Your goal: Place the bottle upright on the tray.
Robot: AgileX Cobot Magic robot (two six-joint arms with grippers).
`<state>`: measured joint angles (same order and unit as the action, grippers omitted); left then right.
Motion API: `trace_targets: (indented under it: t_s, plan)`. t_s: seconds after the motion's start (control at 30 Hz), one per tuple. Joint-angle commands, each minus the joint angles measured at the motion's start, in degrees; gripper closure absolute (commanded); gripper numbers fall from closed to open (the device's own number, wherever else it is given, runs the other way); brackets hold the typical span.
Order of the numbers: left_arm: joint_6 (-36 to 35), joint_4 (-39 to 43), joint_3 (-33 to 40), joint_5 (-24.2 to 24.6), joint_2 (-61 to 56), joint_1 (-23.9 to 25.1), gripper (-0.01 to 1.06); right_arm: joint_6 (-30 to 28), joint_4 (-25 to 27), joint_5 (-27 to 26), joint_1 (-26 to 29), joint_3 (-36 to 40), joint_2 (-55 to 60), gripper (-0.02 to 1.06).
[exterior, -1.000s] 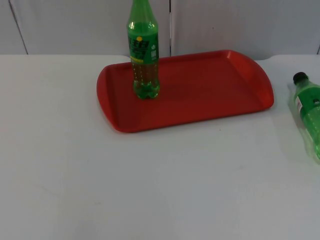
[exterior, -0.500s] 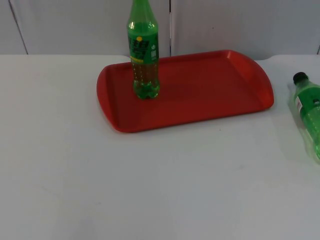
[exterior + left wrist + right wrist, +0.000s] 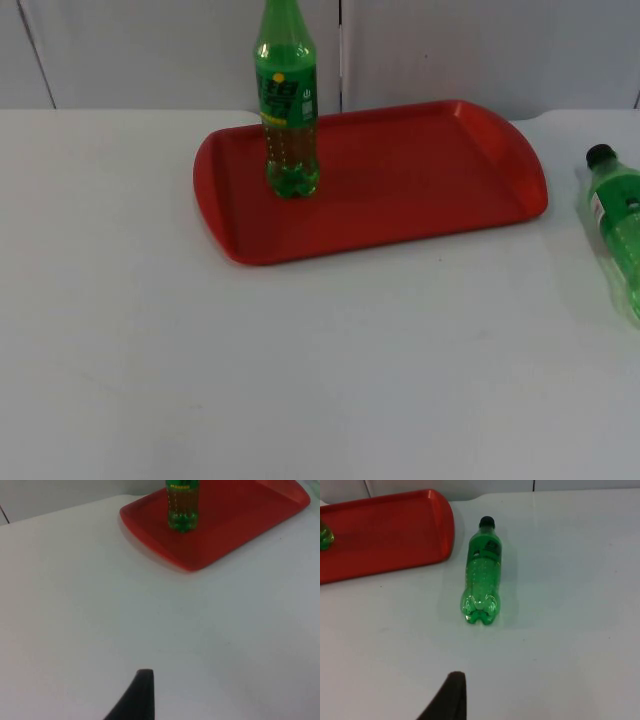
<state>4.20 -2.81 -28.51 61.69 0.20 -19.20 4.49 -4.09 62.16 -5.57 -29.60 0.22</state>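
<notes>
tray [image 3: 420, 180]: red, set on the table [image 3: 200, 350]
bottle [image 3: 288, 100]: stood upright on tray, left part
second bottle [image 3: 482, 572]: laid flat on table, right of tray
grippers: finger state can't be told

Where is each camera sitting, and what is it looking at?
Top view: fixed above, looking down and forward at the red tray, the standing bottle on it, and the lying bottle on the table.
Left wrist view: on the left arm, looking along its claw toward the tray and standing bottle; a black fingertip shows.
Right wrist view: on the right arm, looking along its claw at the lying bottle; a black fingertip shows.
Shared: all three see the red tray.
</notes>
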Motion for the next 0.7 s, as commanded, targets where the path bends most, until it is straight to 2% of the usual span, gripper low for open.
trace_targets:
  t_s: [0.0,0.2,0.37,0.67]
  plan:
    - [-0.12,0.19,0.20,0.02,-0.20,-0.10,0.00,-0.25,0.32,-0.41,0.46,0.02,-0.22,-0.01]
    - [-0.12,0.19,0.20,0.02,-0.20,-0.10,0.00,-0.25,0.28,-1.85,0.46,-1.05,-0.22,-0.01]
    - [-0.12,0.19,0.20,0.02,-0.20,-0.10,0.00,-0.25,0.38,-4.34,0.46,-4.34,5.31,-0.01]
    - [-0.12,0.34,0.20,0.02,-0.20,-0.10,0.00,-0.25,0.38,-7.25,0.46,-13.86,26.43,-0.01]
